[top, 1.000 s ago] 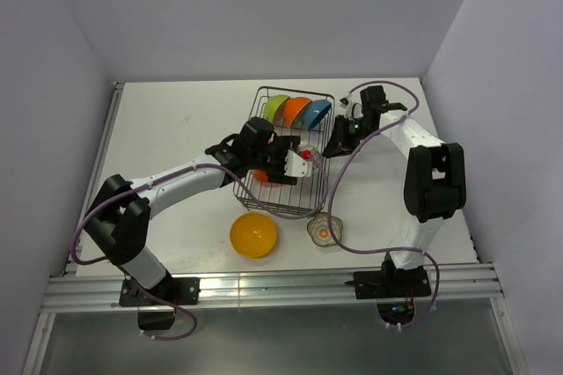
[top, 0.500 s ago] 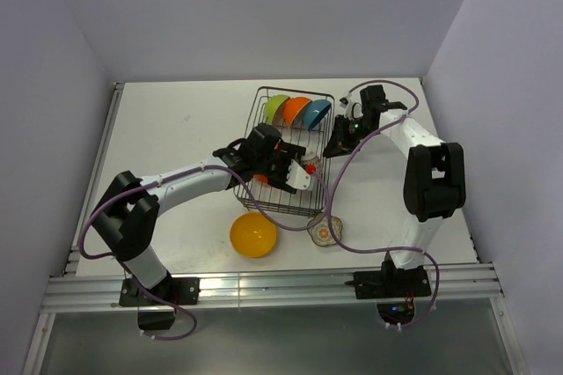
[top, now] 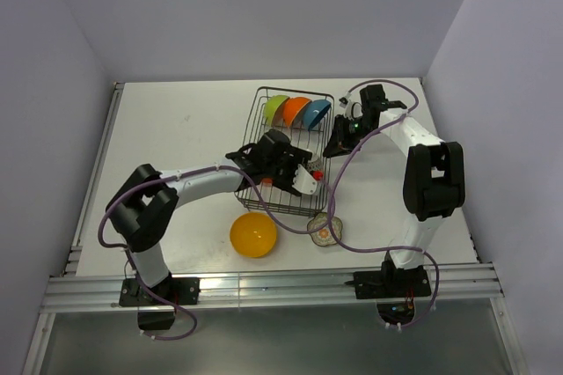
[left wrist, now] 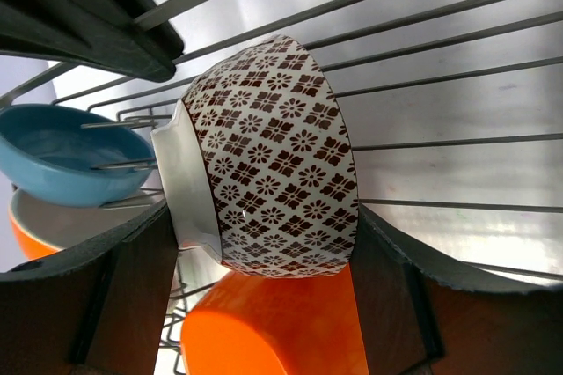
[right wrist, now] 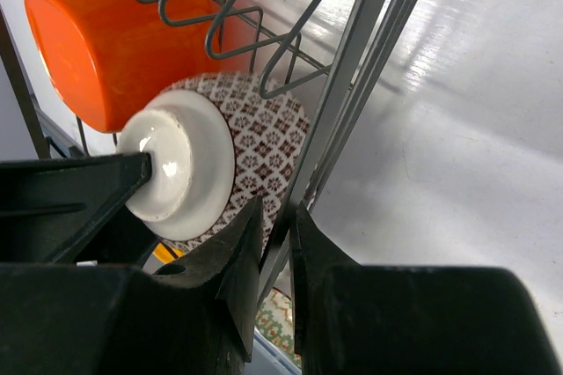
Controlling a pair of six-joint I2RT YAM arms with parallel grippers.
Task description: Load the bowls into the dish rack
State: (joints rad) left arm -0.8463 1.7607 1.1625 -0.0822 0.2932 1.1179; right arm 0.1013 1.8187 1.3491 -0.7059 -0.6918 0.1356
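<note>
Left arm has lowered and turned a little since a second ago; left end effector (top: pixel 299 177) now sits in the dish rack (top: pixel 295 91), near right part. It grasps the patterned bowl (left wrist: pixel 281 155), held on edge, one finger (left wrist: pixel 132 296) at the white foot. An orange bowl (left wrist: pixel 264 331) lies just beside it. At the rack's far end a green bowl (top: pixel 276 108), second orange bowl (top: pixel 296 111) and blue bowl (top: pixel 316 113) stand in a row. The right end effector (right wrist: pixel 274 234) is unchanged, clenched on a wire of the rack's right side. The yellow bowl (top: pixel 253 234) and floral bowl (top: pixel 323 231) rest on the tabletop (top: pixel 176 137), just off the rack's near edge.
</note>
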